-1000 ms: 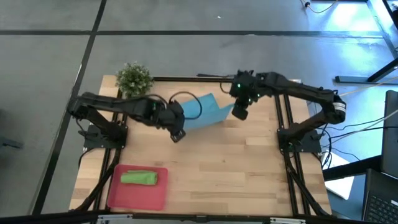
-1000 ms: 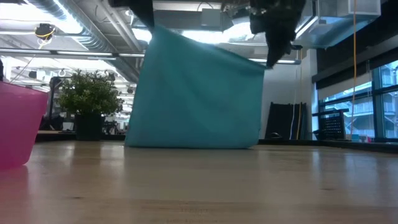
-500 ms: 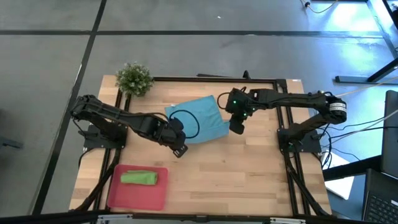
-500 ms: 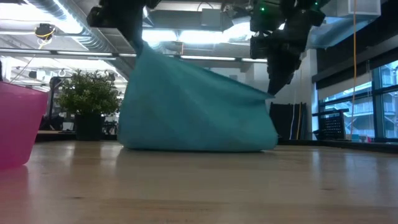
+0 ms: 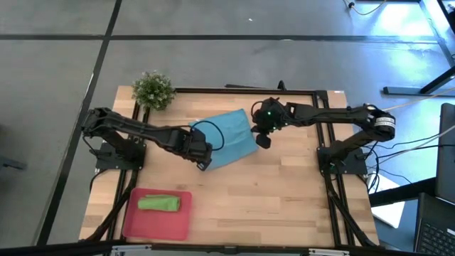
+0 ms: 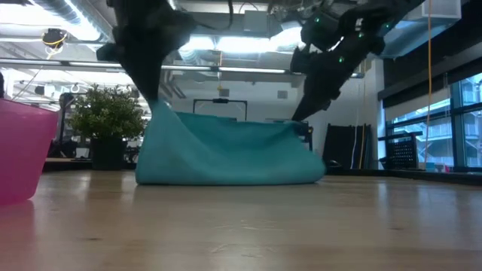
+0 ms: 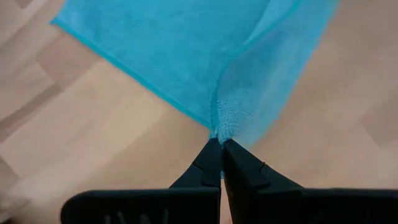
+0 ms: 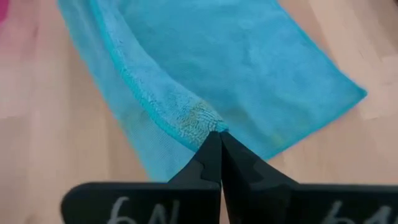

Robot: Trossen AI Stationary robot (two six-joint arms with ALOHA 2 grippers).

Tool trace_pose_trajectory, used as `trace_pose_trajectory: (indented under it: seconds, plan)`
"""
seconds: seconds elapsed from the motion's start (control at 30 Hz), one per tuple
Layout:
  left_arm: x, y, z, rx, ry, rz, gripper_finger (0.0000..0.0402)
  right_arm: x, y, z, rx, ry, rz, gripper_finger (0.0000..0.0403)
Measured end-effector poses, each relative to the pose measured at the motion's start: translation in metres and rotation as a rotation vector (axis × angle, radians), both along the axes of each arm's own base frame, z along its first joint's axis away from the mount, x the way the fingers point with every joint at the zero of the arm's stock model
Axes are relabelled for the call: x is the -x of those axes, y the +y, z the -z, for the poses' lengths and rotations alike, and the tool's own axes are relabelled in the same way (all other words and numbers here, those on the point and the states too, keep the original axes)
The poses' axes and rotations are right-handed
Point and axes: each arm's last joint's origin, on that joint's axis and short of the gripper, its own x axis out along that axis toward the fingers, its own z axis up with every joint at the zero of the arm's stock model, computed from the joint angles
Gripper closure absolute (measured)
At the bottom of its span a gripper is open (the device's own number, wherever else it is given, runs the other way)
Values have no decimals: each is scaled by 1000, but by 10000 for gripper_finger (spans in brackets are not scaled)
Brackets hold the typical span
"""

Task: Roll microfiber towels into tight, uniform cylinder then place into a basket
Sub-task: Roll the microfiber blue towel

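The light blue towel (image 5: 226, 136) lies in the middle of the table's far half, most of it on the wood. Its near edge is held up a little by both grippers, which shows in the low view (image 6: 226, 150). My left gripper (image 5: 204, 163) is shut on the near left corner. My right gripper (image 5: 261, 141) is shut on the near right corner. The lime green towel (image 5: 159, 203) lies rolled in the pinkish-red basket (image 5: 141, 223) at the near left. My left gripper pinches the blue towel's near left corner (image 7: 217, 127) between its two fingertips, slanting down from the table's left. The corner is lifted a little; the cloth beyond it falls to the table. My right gripper pinches the near right corner (image 8: 205, 121) between its two fingertips, slanting down from the table's right. That corner is bunched and lifted a little; the rest lies on the table.
A small green plant (image 5: 153, 89) stands at the far left corner. The basket's wall (image 6: 22, 150) shows at the left of the low view. Bare wood lies between the towel and the table's near edge.
Both grippers have gone down and toward the table's near edge, still shut on the towel's corners. The right one has also come toward the left. The towel, hanging tall a second ago, has sunk and now lies spread on the table.
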Motion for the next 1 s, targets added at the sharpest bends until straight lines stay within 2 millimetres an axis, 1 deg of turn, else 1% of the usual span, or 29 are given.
trace_pose_trajectory:
  seconds: [0.2,0.43,0.53,0.7,0.87,1.0]
  plan:
    - [3,15,9,-41,34,-47,401,-7,-17,16,32,1,32,402]
    - [5,33,15,-79,53,-111,401,-19,-35,32,84,-45,35,402]
    - [7,41,21,-97,72,-140,402,-22,-45,38,91,-64,63,402]
    - [12,52,31,-102,112,-145,402,-25,-59,49,95,-24,106,402]
    - [13,64,33,-159,119,-154,402,-26,-70,53,113,-10,143,402]
    - [10,73,33,-177,100,-130,402,-25,-77,51,154,-30,164,402]
